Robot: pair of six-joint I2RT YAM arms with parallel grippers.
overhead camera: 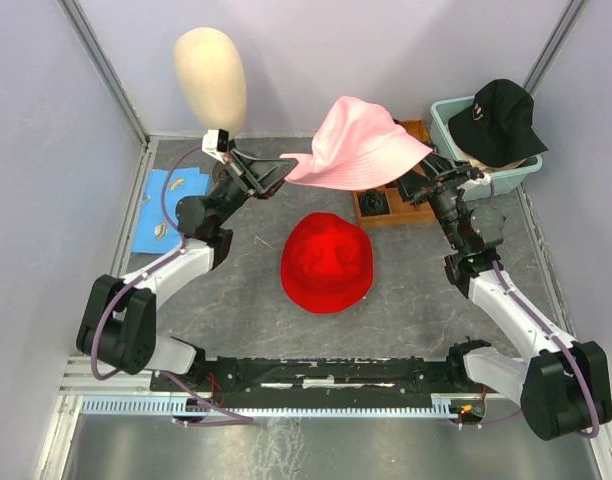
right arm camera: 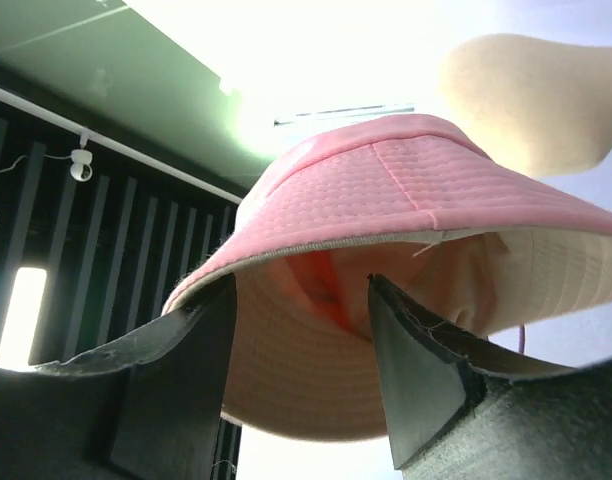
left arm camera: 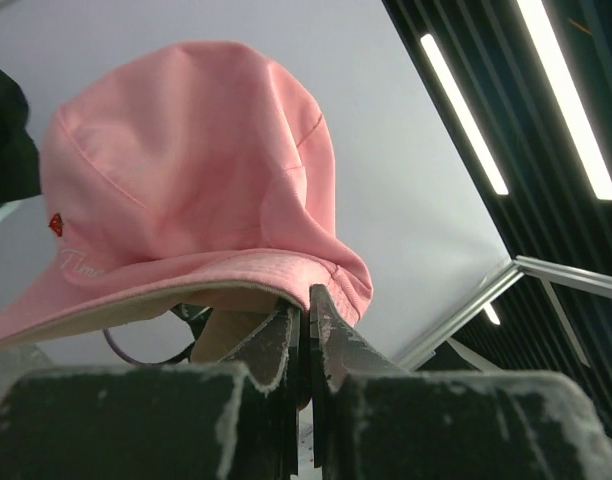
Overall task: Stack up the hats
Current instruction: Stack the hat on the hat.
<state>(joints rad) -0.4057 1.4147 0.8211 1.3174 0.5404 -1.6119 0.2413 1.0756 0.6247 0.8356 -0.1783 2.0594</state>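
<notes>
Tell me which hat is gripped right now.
The pink bucket hat: the left end effector is shut on its brim, holding it in the air. The red hat lies on the table; the black cap sits on the teal tub.

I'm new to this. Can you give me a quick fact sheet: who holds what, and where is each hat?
Pink bucket hat: held up above the table
Left gripper: shut on its brim
Right gripper: open, just under the brim's other side
Red hat: lying on the table, centre
Black cap: on the teal tub, back right
Mannequin head: back left, bare
</notes>
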